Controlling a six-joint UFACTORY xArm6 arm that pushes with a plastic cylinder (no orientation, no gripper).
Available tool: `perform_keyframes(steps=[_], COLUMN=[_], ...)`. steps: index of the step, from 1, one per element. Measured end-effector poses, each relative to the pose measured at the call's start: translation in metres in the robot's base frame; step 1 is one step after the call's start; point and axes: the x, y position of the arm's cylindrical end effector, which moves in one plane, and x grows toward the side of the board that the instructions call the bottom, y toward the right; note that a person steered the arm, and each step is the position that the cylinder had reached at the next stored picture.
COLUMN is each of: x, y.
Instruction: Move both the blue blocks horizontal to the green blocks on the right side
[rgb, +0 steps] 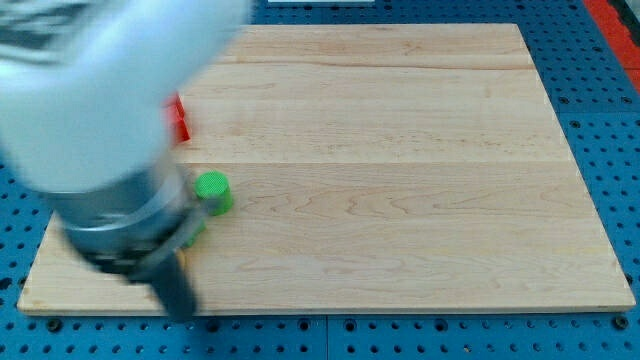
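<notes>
A green cylinder block (212, 191) stands at the left of the wooden board (400, 180). A second green block (196, 233) peeks out just below it, mostly hidden behind my arm. No blue block shows; the blurred arm (90, 110) covers the board's left part. My dark rod runs down to my tip (181, 312) near the board's bottom edge, below and slightly left of the green blocks.
A red block (180, 118) shows partly at the arm's right edge, above the green cylinder. The board lies on a blue perforated table (600, 120).
</notes>
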Motion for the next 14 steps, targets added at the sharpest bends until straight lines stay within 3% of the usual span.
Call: perform_keyframes(steps=[2, 4, 14], x=[-0.033, -0.083, -0.103], y=[-0.077, -0.061, -0.067])
